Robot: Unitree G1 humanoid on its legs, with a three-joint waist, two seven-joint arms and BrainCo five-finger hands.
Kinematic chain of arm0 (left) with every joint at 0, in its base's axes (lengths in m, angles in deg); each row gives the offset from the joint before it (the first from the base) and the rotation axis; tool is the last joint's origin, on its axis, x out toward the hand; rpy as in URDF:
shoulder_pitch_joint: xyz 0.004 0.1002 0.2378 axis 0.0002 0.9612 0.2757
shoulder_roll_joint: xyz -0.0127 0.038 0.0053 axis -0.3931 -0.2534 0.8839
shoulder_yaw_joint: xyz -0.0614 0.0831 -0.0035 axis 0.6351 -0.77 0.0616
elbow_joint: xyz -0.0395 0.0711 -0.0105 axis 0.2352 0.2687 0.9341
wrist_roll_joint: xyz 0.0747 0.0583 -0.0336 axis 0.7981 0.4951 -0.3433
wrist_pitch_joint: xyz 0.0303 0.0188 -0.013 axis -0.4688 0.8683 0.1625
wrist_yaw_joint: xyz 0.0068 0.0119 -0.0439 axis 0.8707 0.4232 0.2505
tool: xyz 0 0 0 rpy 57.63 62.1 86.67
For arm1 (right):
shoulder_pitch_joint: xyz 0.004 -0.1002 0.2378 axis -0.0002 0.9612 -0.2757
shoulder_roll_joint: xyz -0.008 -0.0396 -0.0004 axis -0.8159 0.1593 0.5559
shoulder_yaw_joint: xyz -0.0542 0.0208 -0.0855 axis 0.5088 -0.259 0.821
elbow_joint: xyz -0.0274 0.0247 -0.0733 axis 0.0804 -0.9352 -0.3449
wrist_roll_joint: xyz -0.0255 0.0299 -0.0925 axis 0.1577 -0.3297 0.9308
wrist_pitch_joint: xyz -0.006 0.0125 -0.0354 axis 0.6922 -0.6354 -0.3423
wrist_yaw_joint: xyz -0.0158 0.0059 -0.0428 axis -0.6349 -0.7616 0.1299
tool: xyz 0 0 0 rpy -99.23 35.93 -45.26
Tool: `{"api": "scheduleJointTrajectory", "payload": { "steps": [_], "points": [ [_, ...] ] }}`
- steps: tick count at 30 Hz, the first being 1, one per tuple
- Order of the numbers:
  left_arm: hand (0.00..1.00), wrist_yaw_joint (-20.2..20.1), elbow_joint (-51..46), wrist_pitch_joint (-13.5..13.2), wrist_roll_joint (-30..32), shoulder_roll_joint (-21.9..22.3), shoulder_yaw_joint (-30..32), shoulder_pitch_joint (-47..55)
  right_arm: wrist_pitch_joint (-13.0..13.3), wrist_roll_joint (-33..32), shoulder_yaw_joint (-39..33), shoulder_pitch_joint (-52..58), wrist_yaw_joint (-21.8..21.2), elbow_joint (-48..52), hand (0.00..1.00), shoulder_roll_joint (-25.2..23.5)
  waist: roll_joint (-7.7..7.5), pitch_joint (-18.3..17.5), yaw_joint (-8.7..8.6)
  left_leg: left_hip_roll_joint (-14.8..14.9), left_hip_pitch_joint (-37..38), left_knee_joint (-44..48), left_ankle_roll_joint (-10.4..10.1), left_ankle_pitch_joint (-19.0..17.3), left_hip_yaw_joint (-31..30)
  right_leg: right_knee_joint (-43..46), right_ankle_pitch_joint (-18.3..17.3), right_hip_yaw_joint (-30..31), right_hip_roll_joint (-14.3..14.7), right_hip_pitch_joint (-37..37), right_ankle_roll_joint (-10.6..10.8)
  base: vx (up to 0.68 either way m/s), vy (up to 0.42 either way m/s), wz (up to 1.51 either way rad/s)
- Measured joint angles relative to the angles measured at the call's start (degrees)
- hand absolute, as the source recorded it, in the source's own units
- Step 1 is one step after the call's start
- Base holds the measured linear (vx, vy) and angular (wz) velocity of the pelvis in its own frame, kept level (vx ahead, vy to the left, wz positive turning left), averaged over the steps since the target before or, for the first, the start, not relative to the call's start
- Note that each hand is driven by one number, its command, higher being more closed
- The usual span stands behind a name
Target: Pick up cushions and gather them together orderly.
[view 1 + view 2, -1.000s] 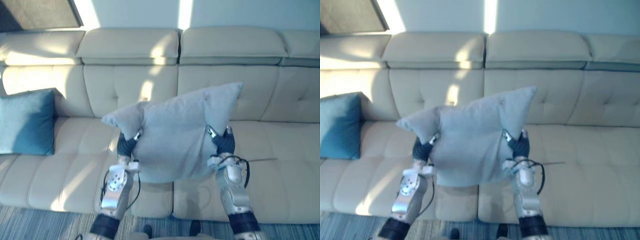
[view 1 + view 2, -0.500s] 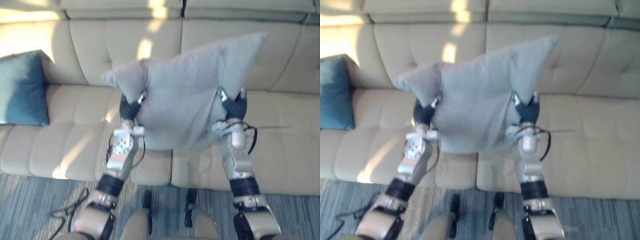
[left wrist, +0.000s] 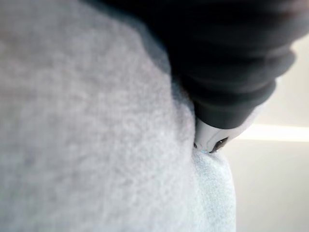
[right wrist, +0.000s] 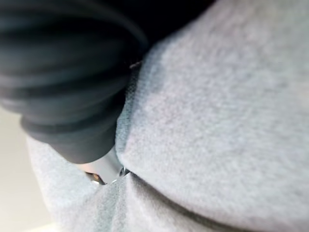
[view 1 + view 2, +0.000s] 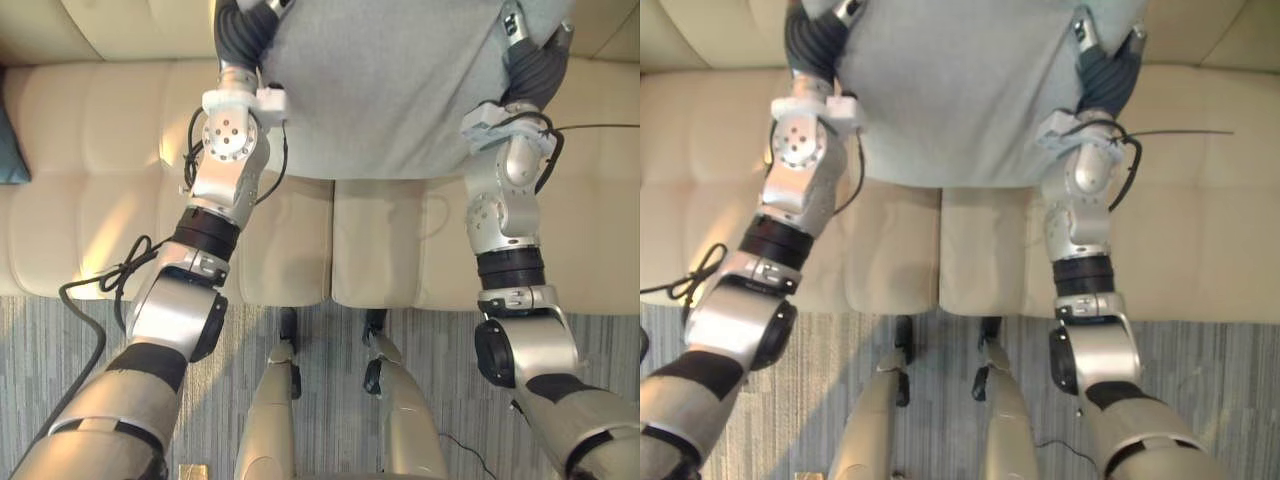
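Grip came from both sides. The left hand (image 5: 243,35) was clamped on the left edge of the grey cushion (image 5: 380,80), and the right hand (image 5: 535,70) was clamped on its right edge. In the left wrist view one silver finger (image 3: 212,140) dug into the soft cloth just beyond the dark ribbed cover. In the right wrist view a finger (image 4: 104,169) was likewise sunk in a fold of the same cloth. From the head camera a silver digit of each hand lay against the front face of the cushion, while the rest were hidden behind it.

The cushion hung between the two raised arms, lifted off the seat, with its lower edge above the seam where two seat pads meet. Beneath and behind it ran the cream sofa (image 5: 90,150). A sliver of a teal cushion (image 5: 7,150) showed at the sofa's far left, well apart from the grey one. A striped grey carpet (image 5: 60,350) lay in front of the sofa.
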Motion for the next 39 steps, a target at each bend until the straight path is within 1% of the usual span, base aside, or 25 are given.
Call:
{"api": "scheduleJointTrajectory", "payload": {
  "steps": [3, 4, 6, 7, 9, 11, 17, 19, 20, 21, 22, 23, 25, 27, 28, 30, 31, 33, 34, 35, 36, 37, 39],
  "points": [
    [1.0, 0.5, 1.4, 0.2, 0.1, 0.4, 0.5, -2.1, 0.0, -1.9, 0.0, -2.9, 0.0, -2.9, 1.0, 0.6, -0.01, 1.4, 0.05, 0.3, -1.7, 0.2, 0.0, 0.0, 0.6, -0.1, 0.0, 0.1, 0.2, -1.7, 0.0, 0.01, -0.004, -0.02],
    [1.0, 0.9, 2.7, 0.4, 0.1, 0.9, 1.1, -3.2, 0.0, -3.3, 0.0, -4.2, -0.1, -4.7, 1.0, 0.6, 0.01, 2.6, 0.03, 0.5, -1.8, 0.2, 0.0, 0.0, 1.0, -0.2, 0.0, 0.1, 0.2, -1.7, 0.0, 0.0, 0.0, 0.0],
    [1.0, 0.9, 4.0, 0.4, 0.2, 1.5, 1.6, -4.2, 0.0, -4.9, 0.0, -4.5, -0.2, -5.5, 1.0, 0.6, 0.02, 2.8, 0.08, 0.6, -2.7, 0.2, 0.0, 0.0, 1.0, -0.6, 0.0, 0.1, 0.4, -2.3, 0.0, 0.01, -0.003, 0.02],
    [0.0, 0.9, 4.4, 0.4, 0.2, 1.6, 2.0, -4.5, 0.0, -5.1, 0.1, -5.2, -0.3, -6.5, 0.0, 0.6, 0.02, 2.8, 0.1, 0.7, -3.6, 0.2, 0.0, 0.0, 1.0, -0.7, 0.1, 0.1, 0.5, -3.1, 0.0, 0.0, 0.0, 0.0],
    [0.0, 1.0, 4.7, 0.4, 0.2, 2.0, 3.4, -5.1, 0.1, -6.7, 0.1, -6.4, -0.3, -7.7, 0.0, 0.6, -0.01, 3.0, 0.17, 0.8, -4.9, 0.3, 0.0, 0.0, 1.0, -0.9, 0.1, 0.1, 0.6, -4.3, 0.1, 0.0, 0.0, 0.0],
    [0.0, 1.5, 4.8, 0.4, 0.2, 2.1, 5.2, -5.8, 0.9, -8.2, 0.1, -7.5, -0.3, -7.8, 0.0, 0.7, -0.03, 4.1, 0.17, 1.0, -4.9, 0.3, 0.0, 0.0, 1.0, -0.9, 0.1, 0.1, 0.7, -4.3, 0.1, 0.0, 0.0, 0.0],
    [0.0, 3.3, 5.6, 0.3, 0.0, 2.0, 10.2, -6.5, 1.5, -11.6, -0.6, -8.6, -0.1, -9.3, 0.0, 3.6, -0.03, 4.2, 0.49, 1.4, -5.6, 0.2, 0.0, 0.0, 1.2, -1.1, 0.1, 0.0, 1.2, -4.7, 0.1, 0.0, 0.0, 0.0],
    [0.0, 3.8, 5.9, 0.3, -0.5, 1.5, 11.6, -6.5, 1.5, -11.9, -0.7, -8.4, 0.0, -9.5, 0.0, 4.9, -0.03, 4.2, 0.58, 1.5, -5.5, 0.2, 0.0, 0.0, 1.3, -1.1, 0.1, 0.0, 1.2, -4.7, 0.1, 0.0, 0.0, 0.0],
    [0.0, 3.9, 5.9, 0.2, -1.2, 0.9, 13.0, -6.3, 1.5, -13.4, -0.8, -8.0, -0.1, -9.6, 0.0, 6.2, -0.03, 4.2, 0.73, 1.5, -5.4, 0.2, 0.0, 0.0, 1.4, -1.0, 0.1, 0.0, 1.2, -4.7, 0.1, 0.0, 0.0, 0.0],
    [0.0, 3.9, 5.9, 0.2, -1.8, -0.2, 14.3, -5.8, 1.5, -14.0, -1.5, -7.4, -0.1, -9.8, 0.0, 7.6, -0.03, 4.2, 0.88, 1.6, -5.1, 0.2, 0.0, 0.0, 1.6, -0.8, 0.1, 0.0, 1.2, -4.6, 0.1, -0.02, -0.007, -0.04],
    [0.0, 3.9, 5.9, 0.2, -2.4, -0.8, 15.1, -5.3, 1.5, -14.1, -2.7, -6.9, -0.2, -9.8, 0.0, 7.8, -0.05, 4.2, 0.92, 1.6, -4.7, 0.2, 0.0, 0.0, 1.8, -0.7, 0.1, 0.0, 1.2, -4.3, 0.1, -0.01, -0.005, -0.05],
    [0.0, 3.8, 5.9, 0.2, -3.3, -2.1, 16.4, -3.8, 1.9, -14.7, -5.0, -5.5, -0.1, -9.8, 0.0, 8.3, -0.05, 4.2, 0.9, 1.8, -3.8, 0.2, 0.0, 0.0, 2.4, -0.7, 0.1, 0.0, 1.2, -3.3, 0.1, -0.01, -0.003, -0.04],
    [0.0, 3.5, 5.4, 0.1, -5.0, -3.6, 18.6, -0.6, 2.5, -15.9, -6.9, -1.9, -0.3, -9.9, 0.0, 10.4, -0.05, 4.2, 0.89, 1.9, -1.9, 0.2, 0.0, 0.0, 2.5, -0.7, 0.1, -0.1, 1.3, -1.4, 0.1, 0.0, 0.0, 0.0],
    [0.0, 2.4, 3.5, -0.8, -7.6, -5.1, 21.9, 4.0, 3.0, -16.4, -9.6, 2.2, -0.7, -9.6, 0.0, 13.3, -0.1, 4.2, 0.57, 2.1, 0.2, 0.1, 0.0, 0.0, 2.5, -0.5, 0.1, -0.3, 1.4, 0.8, 0.1, 0.0, 0.005, 0.02],
    [0.0, 2.1, 2.6, -0.9, -8.1, -5.4, 22.7, 5.2, 3.1, -16.6, -10.0, 3.2, -0.7, -9.1, 0.0, 13.9, -0.1, 4.2, 0.47, 2.1, 0.5, 0.1, 0.0, 0.0, 2.5, -0.5, 0.1, -0.3, 1.5, 1.1, 0.1, 0.01, 0.012, 0.05],
    [0.0, 0.8, -1.5, -1.6, -10.1, -5.9, 25.5, 11.4, 3.6, -16.7, -12.6, 8.1, -2.2, -6.6, 0.0, 14.7, -0.16, 4.2, -0.11, 2.1, 2.1, -0.2, 0.0, 0.0, 2.5, -0.6, -0.1, -0.3, 1.5, 2.7, 0.3, 0.0, 0.008, 0.04],
    [0.0, 0.3, -4.2, -1.8, -10.1, -5.8, 26.2, 15.9, 3.8, -16.7, -14.3, 12.1, -2.9, -4.4, 0.0, 14.2, -0.17, 4.1, -0.13, 2.1, 3.5, -0.7, 0.0, 0.0, 2.5, -0.6, -0.4, -0.3, 1.6, 3.9, 0.5, 0.0, 0.0, 0.0],
    [0.0, -0.4, -7.3, -2.0, -10.1, -5.2, 26.5, 20.8, 4.0, -16.7, -16.1, 17.0, -3.3, -1.6, 0.0, 13.3, -0.18, 4.1, -0.22, 2.1, 5.0, -1.1, 0.0, 0.0, 2.5, -0.6, -0.9, -0.2, 1.6, 5.3, 1.0, 0.01, -0.01, 0.06],
    [0.0, -0.8, -11.1, -2.2, -9.9, -3.6, 26.4, 27.9, 4.3, -16.5, -18.9, 24.6, -4.0, 2.2, 0.0, 10.5, -0.24, 4.1, -0.23, 1.9, 7.8, -1.9, 0.0, -0.2, 2.5, -0.6, -2.3, -0.2, 1.5, 7.9, 0.6, 0.03, -0.025, 0.15],
    [0.0, -1.5, -13.2, -2.3, -9.8, -2.2, 26.3, 32.3, 4.6, -16.3, -20.2, 29.3, -4.3, 4.5, 0.0, 8.4, -0.33, 4.0, -0.2, 1.8, 9.9, -2.7, 0.0, -0.4, 2.5, -0.5, -3.3, -0.2, 1.5, 9.8, 0.3, 0.05, -0.039, 0.15],
    [0.0, -1.7, -15.7, -2.5, -8.6, 0.1, 25.6, 38.0, 4.9, -15.6, -21.0, 34.9, -4.7, 7.0, 0.0, 5.2, -0.45, 3.9, -0.21, 1.8, 12.2, -3.1, 0.0, -0.6, 2.5, -0.4, -4.0, -0.2, 1.6, 11.9, 0.4, 0.04, -0.027, 0.07],
    [0.0, -1.9, -16.5, -2.5, -8.3, 1.0, 25.1, 40.4, 5.0, -15.3, -20.9, 37.1, -5.0, 8.0, 0.0, 4.1, -0.47, 3.9, -0.21, 1.8, 13.2, -3.3, 0.1, -0.9, 2.6, -0.3, -4.6, -0.2, 1.6, 12.8, 0.4, 0.05, -0.029, 0.02],
    [0.0, -4.3, -18.4, -2.2, -5.8, 5.2, 21.6, 50.8, 4.8, -12.3, -20.7, 46.9, -7.0, 11.4, 0.0, -2.1, -0.8, 2.9, -0.1, 1.6, 17.4, -4.5, -0.1, -1.0, 2.8, 1.0, -6.2, -0.2, 1.6, 15.7, 0.4, 0.05, -0.014, -0.02]
  ]
}}
